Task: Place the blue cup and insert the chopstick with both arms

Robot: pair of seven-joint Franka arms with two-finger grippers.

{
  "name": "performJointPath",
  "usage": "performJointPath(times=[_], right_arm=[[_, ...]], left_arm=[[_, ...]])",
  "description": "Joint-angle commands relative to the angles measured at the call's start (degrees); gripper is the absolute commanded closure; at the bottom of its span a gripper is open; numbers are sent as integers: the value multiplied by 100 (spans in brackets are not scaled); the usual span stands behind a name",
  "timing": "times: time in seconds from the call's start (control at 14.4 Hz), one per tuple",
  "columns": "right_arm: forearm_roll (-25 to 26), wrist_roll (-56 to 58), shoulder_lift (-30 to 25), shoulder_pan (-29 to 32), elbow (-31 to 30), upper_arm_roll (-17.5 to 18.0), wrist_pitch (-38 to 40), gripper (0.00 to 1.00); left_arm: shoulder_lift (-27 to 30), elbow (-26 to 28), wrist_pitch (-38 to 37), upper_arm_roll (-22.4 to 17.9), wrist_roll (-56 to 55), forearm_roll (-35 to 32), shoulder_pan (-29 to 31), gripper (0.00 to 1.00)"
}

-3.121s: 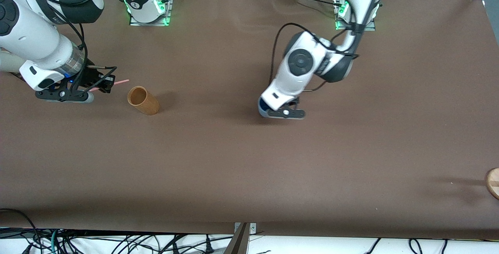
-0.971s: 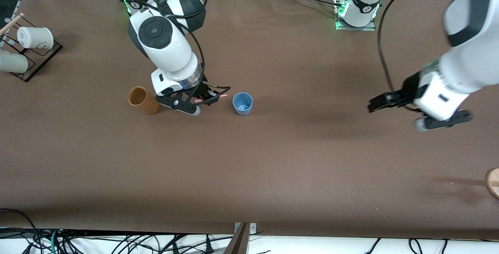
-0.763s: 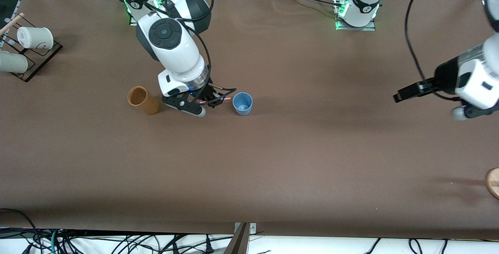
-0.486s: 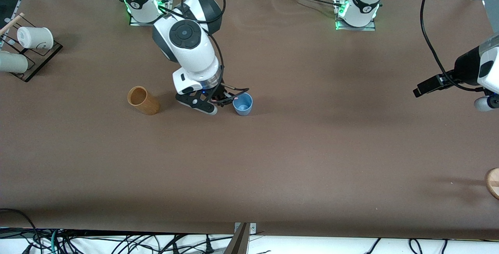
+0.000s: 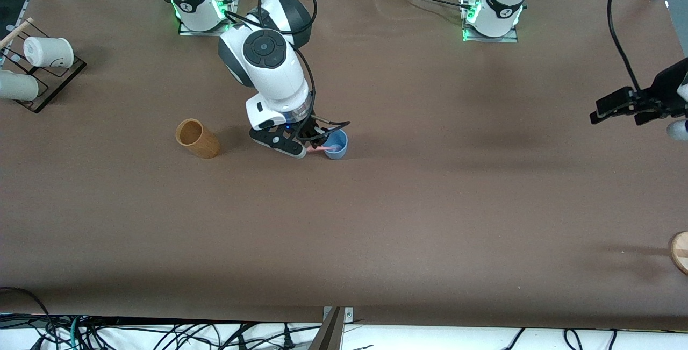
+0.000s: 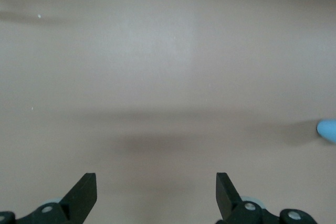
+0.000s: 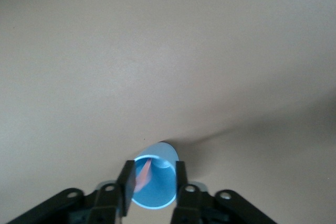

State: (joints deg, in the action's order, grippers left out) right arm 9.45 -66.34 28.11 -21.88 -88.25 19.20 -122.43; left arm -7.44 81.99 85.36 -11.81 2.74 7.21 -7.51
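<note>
Blue cup upright on the table, roughly mid-way btw the two bases, mouth up so a stick can drop in; tan wooden cup standing apart, toward the right arm's end, prob not the target. Right gripper low over the blue cup's rim, fingers opening off the chopstick, tilted w/ its free end already over or just inside the cup's mouth; right wrist view shows the pink tip against the bright blue interior, so prob slanted to lean on the wall once let go. Insert step nearly there by the look of it, release just happening. Left gripper up over the left arm's end of the table, well apart from the cup, claw spread & carrying nothing, waiting clear so as not to crowd the insert. Mug rack at the right arm's end, wooden disc at the table edge at the other end, neither involved
</note>
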Motion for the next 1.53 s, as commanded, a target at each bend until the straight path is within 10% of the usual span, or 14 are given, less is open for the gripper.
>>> performJointPath(times=[0.0,0.07,0.69,1.18,1.46], right_arm=[[128,-81,63,-27,150,4,8,15],[128,-64,2,-27,158,4,78,0],[-874,2806,-1359,1211,106,-66,1966,0],[-1252,5840,-2011,1494,106,-1374,3215,0],[-1191,6054,-2090,1512,115,-1534,3313,0]], left_arm=[[331,309,-292,109,184,-18,92,0],[331,300,-292,117,140,-27,66,0],[111,28,-336,257,183,-483,-172,0],[102,19,-336,364,210,-782,-181,0],[102,19,-336,364,210,-827,-259,0]])
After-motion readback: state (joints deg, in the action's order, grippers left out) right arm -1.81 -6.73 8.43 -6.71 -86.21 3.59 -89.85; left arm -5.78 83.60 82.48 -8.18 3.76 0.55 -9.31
